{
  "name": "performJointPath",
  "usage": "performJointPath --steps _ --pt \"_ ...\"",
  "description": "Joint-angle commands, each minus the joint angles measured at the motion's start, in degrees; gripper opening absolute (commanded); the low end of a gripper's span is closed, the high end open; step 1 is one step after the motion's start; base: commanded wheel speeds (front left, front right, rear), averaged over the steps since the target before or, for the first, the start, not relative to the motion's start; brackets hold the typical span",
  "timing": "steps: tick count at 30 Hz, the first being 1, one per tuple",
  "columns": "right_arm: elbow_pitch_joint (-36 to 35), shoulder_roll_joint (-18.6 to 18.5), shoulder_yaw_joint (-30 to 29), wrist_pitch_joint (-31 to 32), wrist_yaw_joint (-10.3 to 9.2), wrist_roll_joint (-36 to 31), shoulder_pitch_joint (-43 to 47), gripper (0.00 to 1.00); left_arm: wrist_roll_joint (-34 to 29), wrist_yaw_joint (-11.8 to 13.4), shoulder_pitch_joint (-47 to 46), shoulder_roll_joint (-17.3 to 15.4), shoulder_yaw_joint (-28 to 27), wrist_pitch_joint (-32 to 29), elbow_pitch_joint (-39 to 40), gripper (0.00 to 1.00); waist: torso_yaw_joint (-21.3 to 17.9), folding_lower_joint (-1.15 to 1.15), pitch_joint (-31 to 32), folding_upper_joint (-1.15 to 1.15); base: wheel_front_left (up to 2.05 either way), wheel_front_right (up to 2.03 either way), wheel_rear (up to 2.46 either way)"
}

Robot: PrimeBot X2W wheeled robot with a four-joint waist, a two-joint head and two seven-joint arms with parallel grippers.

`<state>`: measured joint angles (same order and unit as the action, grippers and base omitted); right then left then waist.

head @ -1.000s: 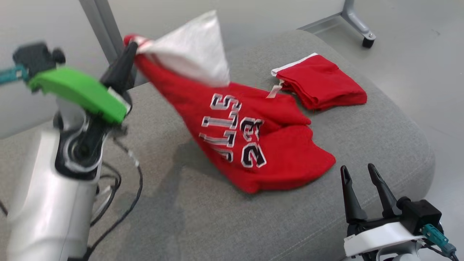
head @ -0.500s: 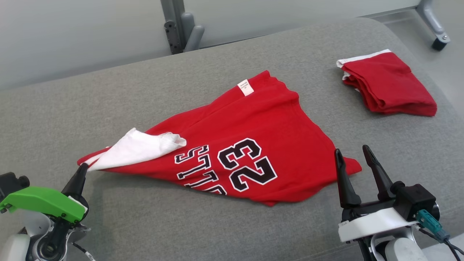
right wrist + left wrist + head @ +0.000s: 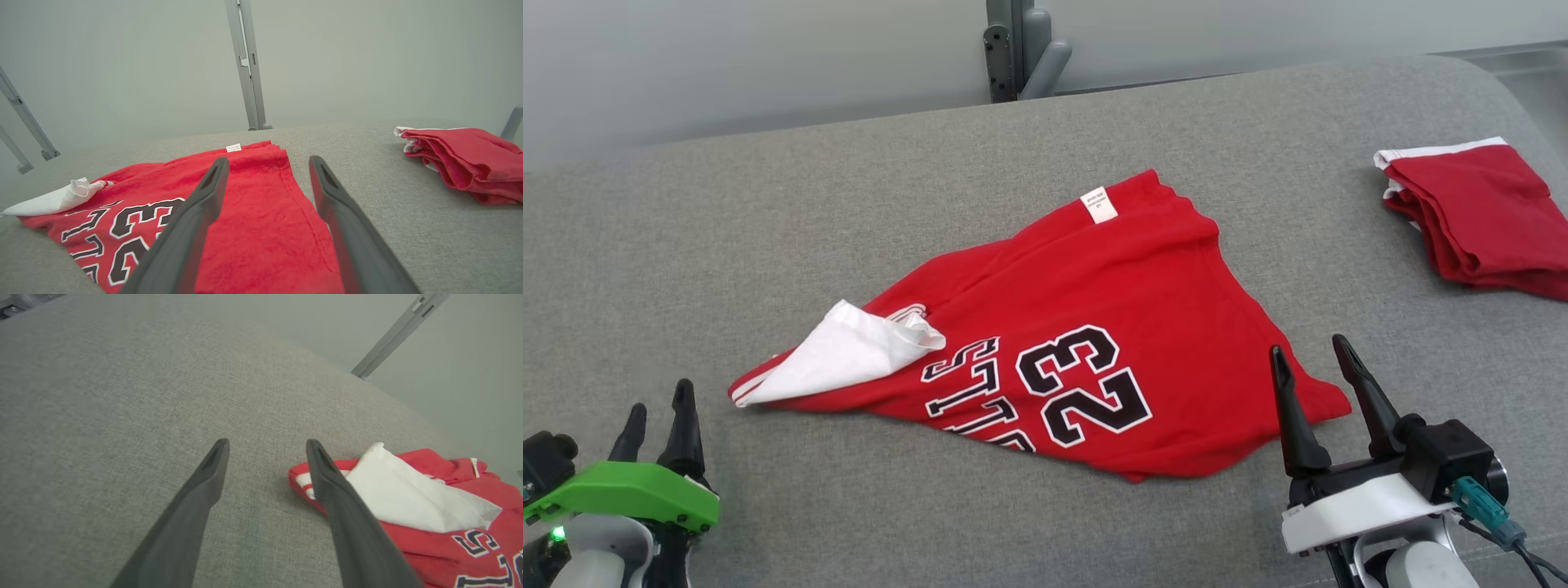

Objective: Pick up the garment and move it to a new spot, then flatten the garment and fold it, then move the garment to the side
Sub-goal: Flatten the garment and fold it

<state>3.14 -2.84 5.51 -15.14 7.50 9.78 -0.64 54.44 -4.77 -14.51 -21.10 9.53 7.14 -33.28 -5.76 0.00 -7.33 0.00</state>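
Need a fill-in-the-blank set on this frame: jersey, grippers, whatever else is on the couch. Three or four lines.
1. The red jersey bears the number ____.
2. Its turned-over corner shows ____ fabric.
3. The left gripper is ____, holding nothing.
4. In the head view, the folded red garment lies to the jersey's ____.
Missing words: 23; white; open; right.

Left gripper (image 3: 267, 442) gapes over grey cushion (image 3: 122, 416), red garment (image 3: 425, 551) just beside
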Motion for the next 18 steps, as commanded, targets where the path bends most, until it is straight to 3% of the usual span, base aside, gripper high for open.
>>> performJointPath --steps 1,7,10,12,13,18 --pt "0.15 -0.11 -0.12 -0.02 -0.03 -0.36 0.57 1.0 -1.19 0.15 0.04 -0.13 0.26 1.83 -0.1 1.0 0.44 0.0 0.86 0.0 0.0 0.0 0.0" --pt "0.66 -0.11 0.01 -0.02 -0.03 -0.42 1.63 1.0 -10.07 1.66 2.36 1.43 0.02 7.97 2.68 1.0 1.31 0.0 3.71 0.0 0.0 0.0 0.0" --pt "0.52 -0.11 -0.08 -0.02 -0.03 0.03 1.92 1.0 -17.38 2.71 5.37 3.37 -4.19 8.01 9.68 1.0 1.44 0.0 5.2 0.0 0.0 0.0 0.0" --pt "0.28 -0.1 0.06 -0.02 -0.03 0.11 2.04 1.0 -22.82 2.14 8.36 5.58 -6.41 8.0 14.75 1.0 1.37 0.0 5.58 0.0 0.0 0.0 0.0" --pt "0.09 -0.12 0.08 -0.02 -0.03 0.2 2.12 1.0 -26.54 1.38 11.18 8.62 -8.69 8.0 18.44 1.0 1.31 0.0 5.81 0.0 0.0 0.0 0.0" --pt "-0.2 -0.12 -0.14 -0.02 -0.03 0.36 3.07 1.0 -36.73 -0.28 17.32 14.33 -10.86 8.01 23.94 1.0 0.93 0.0 6.68 0.0 0.0 0.0 0.0"
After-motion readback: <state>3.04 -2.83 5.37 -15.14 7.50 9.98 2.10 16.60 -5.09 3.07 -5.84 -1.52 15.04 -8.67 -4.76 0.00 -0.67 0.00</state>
